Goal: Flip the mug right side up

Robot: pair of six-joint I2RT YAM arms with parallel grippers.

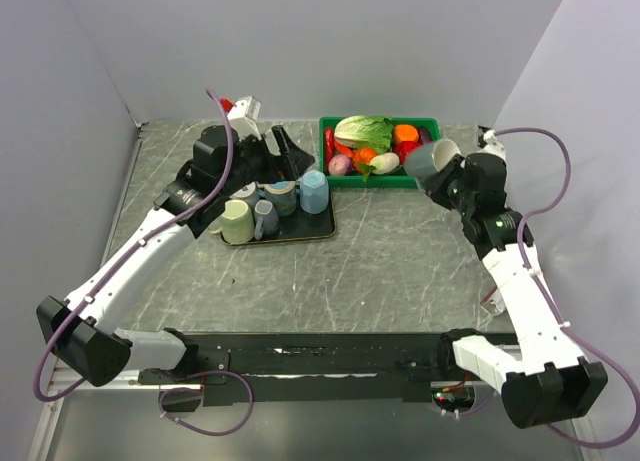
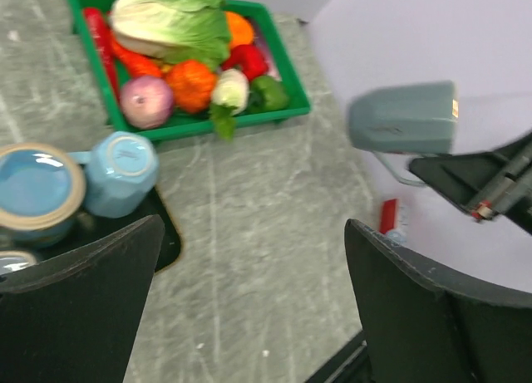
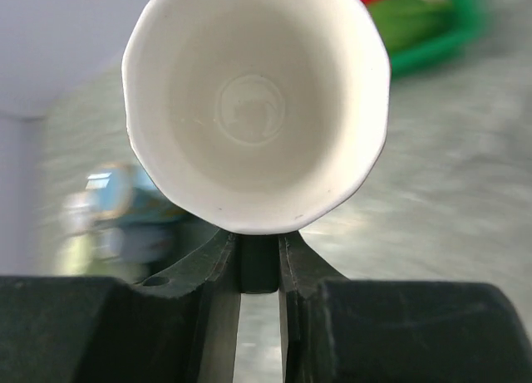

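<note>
The right gripper [image 3: 259, 267] is pinching shut on the handle of the mug [image 3: 258, 109], holding it up in the air near the green bin [image 1: 390, 182]. The mug is looking hard, slippery and breakable, so the handle is probably making the safest hold.

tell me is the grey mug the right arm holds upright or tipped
Tipped, roughly on its side. The grey mug points its open mouth at the right end effector, shut on its handle.

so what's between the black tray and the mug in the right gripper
Just bare tabletop up to the mug, in the top and left wrist views; the green bin sits behind.
</note>
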